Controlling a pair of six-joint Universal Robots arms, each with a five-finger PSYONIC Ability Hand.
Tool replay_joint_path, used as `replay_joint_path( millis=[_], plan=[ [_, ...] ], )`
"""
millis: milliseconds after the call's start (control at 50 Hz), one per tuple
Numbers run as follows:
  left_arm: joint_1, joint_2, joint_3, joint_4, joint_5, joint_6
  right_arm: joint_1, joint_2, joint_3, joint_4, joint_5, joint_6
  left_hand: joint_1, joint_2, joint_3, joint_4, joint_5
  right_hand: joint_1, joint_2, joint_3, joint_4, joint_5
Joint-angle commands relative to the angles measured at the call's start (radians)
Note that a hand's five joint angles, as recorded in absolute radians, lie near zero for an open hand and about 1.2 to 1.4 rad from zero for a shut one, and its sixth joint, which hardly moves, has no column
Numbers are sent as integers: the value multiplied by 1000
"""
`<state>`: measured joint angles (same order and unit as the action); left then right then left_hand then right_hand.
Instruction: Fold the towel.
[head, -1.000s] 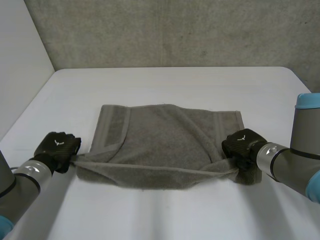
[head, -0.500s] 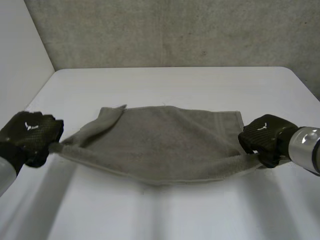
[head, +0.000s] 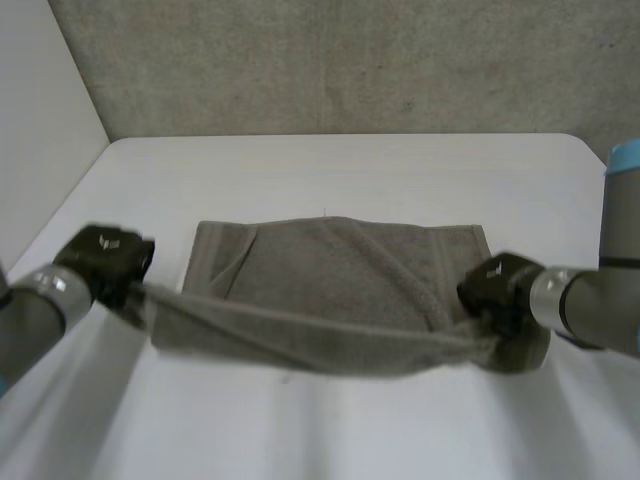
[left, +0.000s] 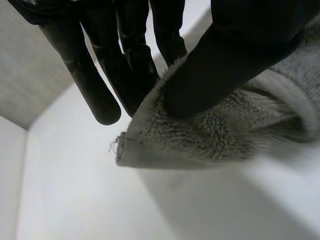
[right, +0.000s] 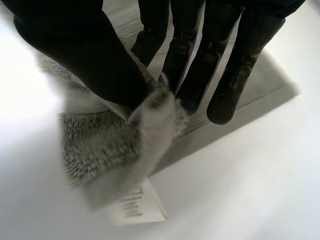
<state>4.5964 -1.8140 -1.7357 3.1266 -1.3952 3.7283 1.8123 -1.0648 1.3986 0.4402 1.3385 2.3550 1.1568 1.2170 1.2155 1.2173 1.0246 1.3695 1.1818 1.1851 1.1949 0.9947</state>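
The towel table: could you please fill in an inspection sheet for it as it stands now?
Surface: white table, with the towel on its middle.
Job's things: grey towel, far part flat on the table, near edge lifted and stretched between the hands.
Clutter: nothing seen.
Hands: left hand pinches the towel's near left corner between thumb and fingers; right hand pinches its near right corner likewise.
Cables: nothing seen.
Surroundings: grey wall behind the table, white side wall at its left.
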Motion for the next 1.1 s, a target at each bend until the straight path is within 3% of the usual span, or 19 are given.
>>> replay_joint_path(
  millis=[20,80,120,140,180,260,360,400,600,760,1020,1040,1060,1100],
  plan=[
    [-95,-126,458,12,-93,-65,4,11,-315,-107,4,186,239,179,181,179,197,27,214,211,201,227],
    [-114,-136,570,20,-116,-114,6,0,-395,-158,4,242,239,179,181,179,197,27,214,211,201,227],
    [-134,-143,800,39,-169,-236,2,-52,-513,-280,7,361,239,179,181,179,197,27,214,211,201,227],
    [-134,-143,802,40,-169,-237,2,-52,-513,-281,7,362,239,179,181,179,197,27,214,211,201,227],
    [-143,-145,968,41,-209,-342,-1,-104,-552,-369,8,444,239,179,181,179,197,27,214,211,201,227],
    [-146,-136,1012,20,-223,-395,2,-133,-530,-368,-7,455,239,179,181,179,197,27,214,211,201,227],
    [-165,-116,852,-75,-226,-395,2,-152,-417,-304,-33,444,239,179,181,179,197,27,214,211,201,227],
    [-151,-90,669,-112,-226,-392,-1,-142,-347,-235,-48,390,239,179,181,179,197,27,214,211,201,227],
    [-96,-36,141,-45,-215,-372,-43,-64,-133,38,-39,86,239,179,181,179,197,27,214,211,201,227],
    [-99,-57,-48,84,-219,-228,-68,3,-14,-99,-36,93,239,179,181,179,197,27,214,211,201,227],
    [-132,56,-58,102,-214,-214,-91,-67,71,-202,-39,179,239,179,181,179,197,27,214,211,201,227],
    [-132,67,-53,102,-212,-214,-102,-76,82,-205,-44,188,239,179,181,179,197,-164,24,20,11,36],
    [-132,67,-53,102,-212,-214,-102,-76,82,-205,-44,188,239,179,181,179,197,-166,22,18,9,34],
    [-132,68,-41,102,-214,-214,-116,-87,100,-205,-45,194,239,179,181,179,197,-619,-432,-435,-445,-419]
  ],
)
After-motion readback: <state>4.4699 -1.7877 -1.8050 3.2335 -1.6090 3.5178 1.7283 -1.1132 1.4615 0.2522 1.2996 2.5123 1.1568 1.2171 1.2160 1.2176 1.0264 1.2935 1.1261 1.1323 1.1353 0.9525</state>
